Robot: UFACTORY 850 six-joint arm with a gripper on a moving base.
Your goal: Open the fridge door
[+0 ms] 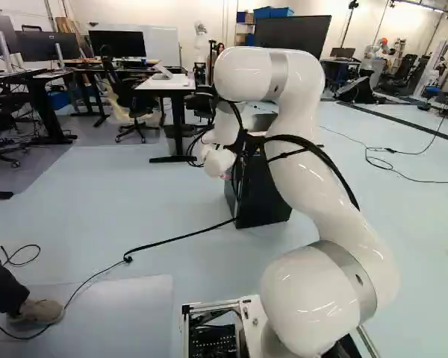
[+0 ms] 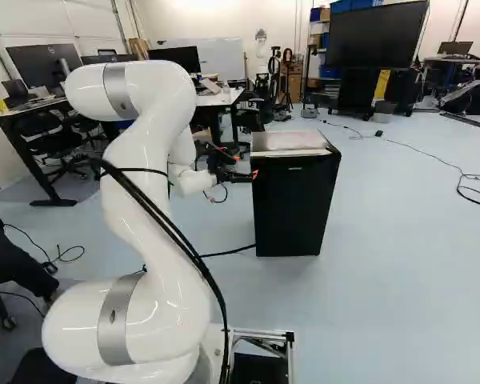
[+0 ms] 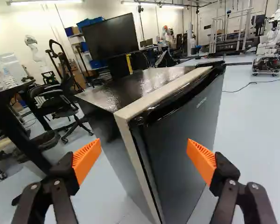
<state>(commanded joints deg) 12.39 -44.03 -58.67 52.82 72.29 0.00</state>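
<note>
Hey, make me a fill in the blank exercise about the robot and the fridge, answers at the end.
In the right base view, the fridge stands to the ____ of the arm. The end effector has pads coloured ____. Between "shut" and "open", the end effector is ____. The fridge stands on the ____, not on a table.

Missing words: right; orange; open; floor.

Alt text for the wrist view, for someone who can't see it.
Open gripper facing a small black fridge, one upright corner seen between its widely spread orange pads. The fridge door looks shut. Beyond stand an office chair and a large screen.
</note>
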